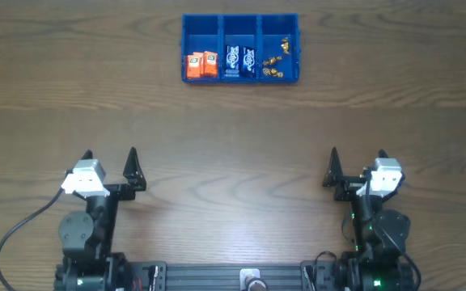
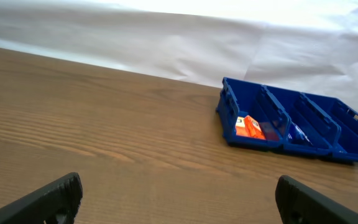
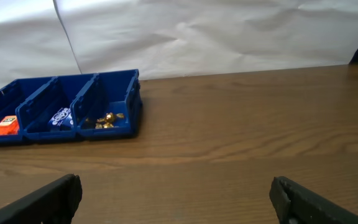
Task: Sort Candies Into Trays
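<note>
A blue tray [image 1: 240, 19] with three compartments stands at the far middle of the wooden table. Its left compartment holds two orange candy packs [image 1: 201, 65], the middle one blue-wrapped candies [image 1: 239, 60], the right one small gold candies [image 1: 275, 62]. The left wrist view has the tray [image 2: 337, 149] with the orange packs [image 2: 250, 127] inside. From the right wrist the tray [image 3: 126, 124] appears with gold candies [image 3: 104, 120], blue candies [image 3: 59, 116] and an orange pack [image 3: 5, 122]. My left gripper [image 1: 110, 162] and right gripper [image 1: 356, 163] stand open near the front edge, far from the tray, nothing between their fingers.
Bare wood stretches between the grippers and the tray. A white backdrop [image 3: 216, 37] rises behind the table's far edge.
</note>
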